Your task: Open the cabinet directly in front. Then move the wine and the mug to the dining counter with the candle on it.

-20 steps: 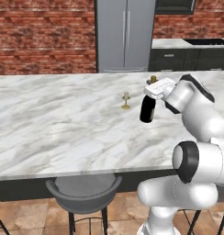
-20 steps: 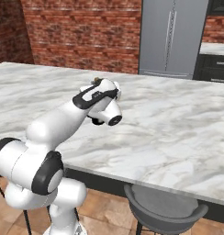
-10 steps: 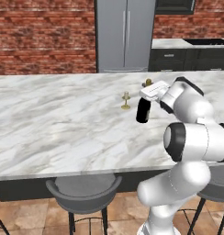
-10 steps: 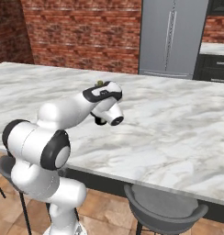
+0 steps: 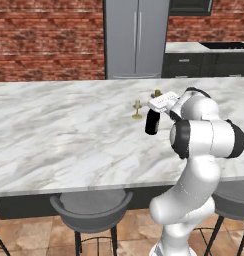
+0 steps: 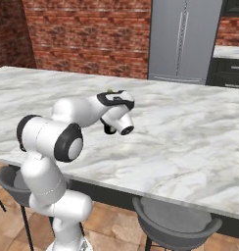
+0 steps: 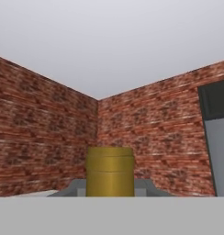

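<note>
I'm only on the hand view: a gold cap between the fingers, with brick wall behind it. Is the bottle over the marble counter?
Observer: Yes. In the left base view the gripper holds the wine by its neck, roughly upright, over the dining counter.
Operator: Where's the candle?
Observer: The candle stands on the marble close to the bottle, on its left in that view, and apart from it.
Operator: Is the bottle's base down?
Observer: I can't tell. It is at the marble or just above it.
</note>
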